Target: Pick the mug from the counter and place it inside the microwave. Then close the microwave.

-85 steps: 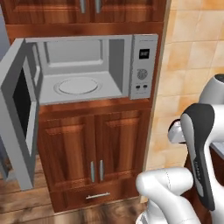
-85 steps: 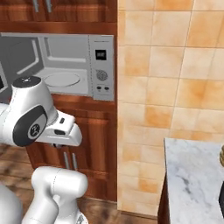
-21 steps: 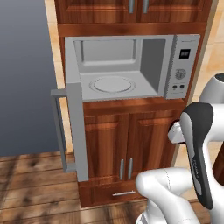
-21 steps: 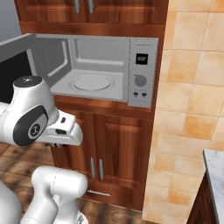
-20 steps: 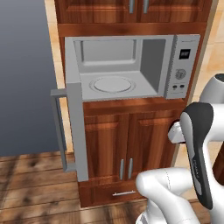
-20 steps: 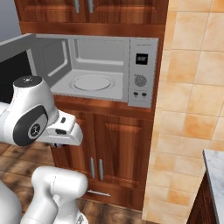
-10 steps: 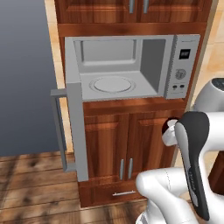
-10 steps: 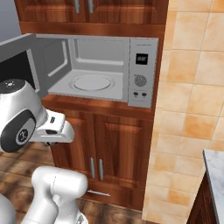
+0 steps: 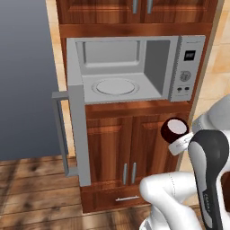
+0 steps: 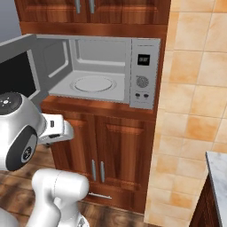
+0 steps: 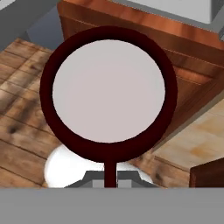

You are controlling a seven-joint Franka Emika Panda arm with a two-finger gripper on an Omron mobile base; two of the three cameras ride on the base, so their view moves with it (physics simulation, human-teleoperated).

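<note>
The mug (image 9: 174,129), dark maroon with a pale inside, hangs in front of the wooden cabinet doors, below the microwave's control panel. My gripper (image 9: 178,138) is shut on it from below and to the right. In the hand view the mug (image 11: 108,92) faces the camera mouth-on, and my gripper (image 11: 110,174) pinches its handle at the bottom edge. The microwave (image 9: 186,67) stands open with its round turntable (image 9: 115,86) bare. Its door (image 9: 77,130) is swung out to the left. A corner of the marbled counter (image 10: 218,170) shows at the lower right.
Reddish-brown cabinet doors (image 9: 114,148) with metal handles sit under the microwave, more cabinets (image 9: 139,6) above it. A grey wall panel (image 9: 24,76) stands to the left, beyond the open door. Tan wall tiles (image 10: 195,88) lie to the right. The floor (image 9: 31,193) is wood planks.
The base has moved to the left, bringing the hand and the mug in front of the cabinet doors. The base views have held still over the last second.
</note>
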